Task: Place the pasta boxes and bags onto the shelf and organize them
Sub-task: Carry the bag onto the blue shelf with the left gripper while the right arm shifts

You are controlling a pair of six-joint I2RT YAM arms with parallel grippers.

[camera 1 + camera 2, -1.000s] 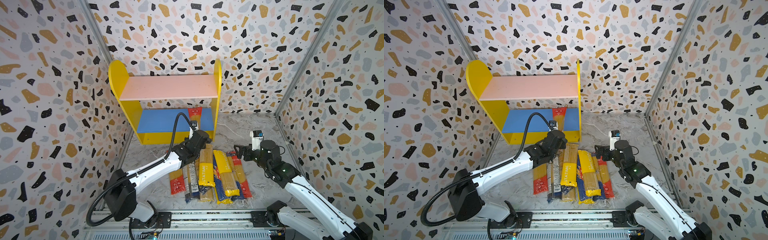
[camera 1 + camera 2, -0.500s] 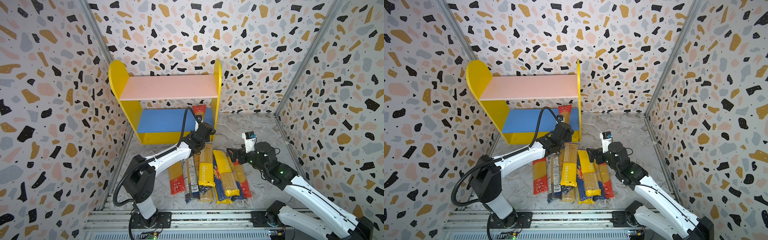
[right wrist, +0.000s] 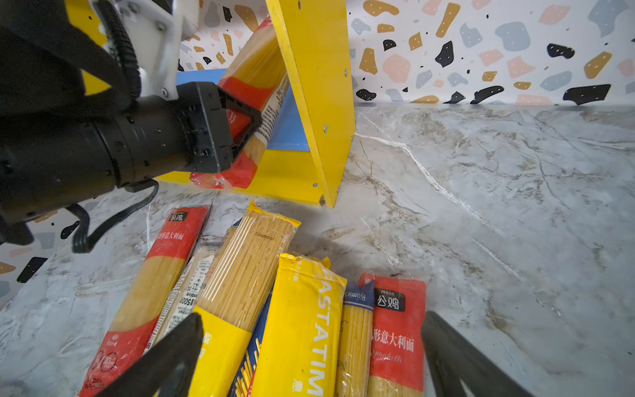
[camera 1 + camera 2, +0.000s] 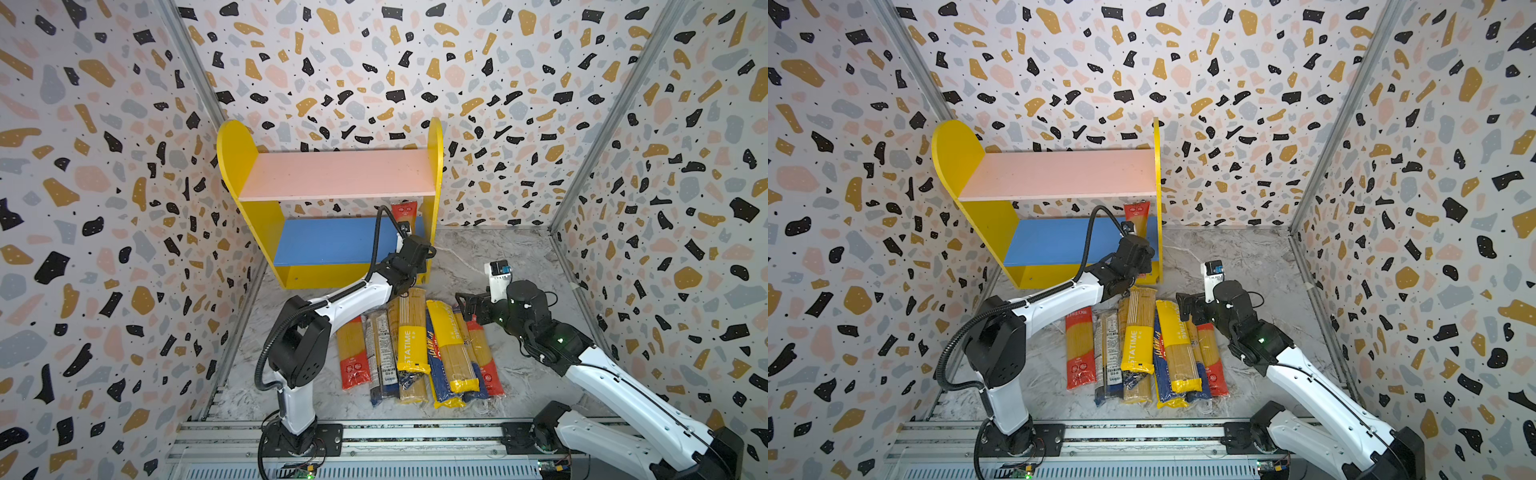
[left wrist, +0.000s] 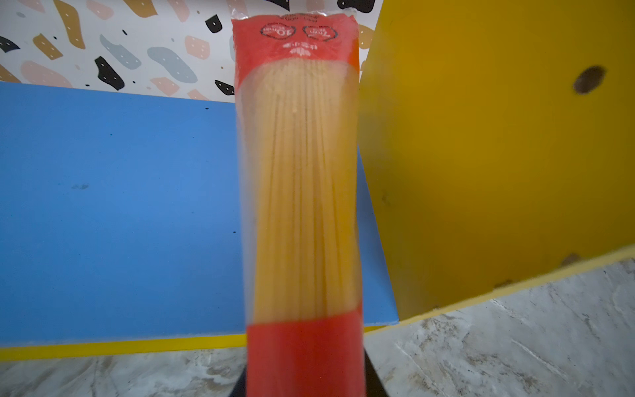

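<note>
The shelf [image 4: 336, 174] [image 4: 1059, 174] stands at the back with yellow sides, a pink upper board and a blue lower board. My left gripper [image 4: 409, 266] [image 4: 1133, 266] [image 3: 237, 127] is shut on a red-ended spaghetti pack [image 5: 302, 172] [image 3: 254, 68]. That pack slants up over the blue board [image 5: 120, 206], close beside the right side panel [image 5: 481, 154]. Several more packs [image 4: 415, 345] [image 4: 1142, 345] [image 3: 261, 292] lie side by side on the floor. My right gripper [image 4: 467, 303] [image 4: 1187, 305] [image 3: 311, 321] is open just above their far ends, holding nothing.
Speckled walls close in the marble floor [image 4: 498, 257] on three sides. A metal rail [image 4: 374, 436] with both arm bases runs along the front. A thin white vein runs across the floor right of the shelf.
My left gripper has carried the red pack further in over the shelf's lower board. My right gripper has shifted a little left, toward the pile.
</note>
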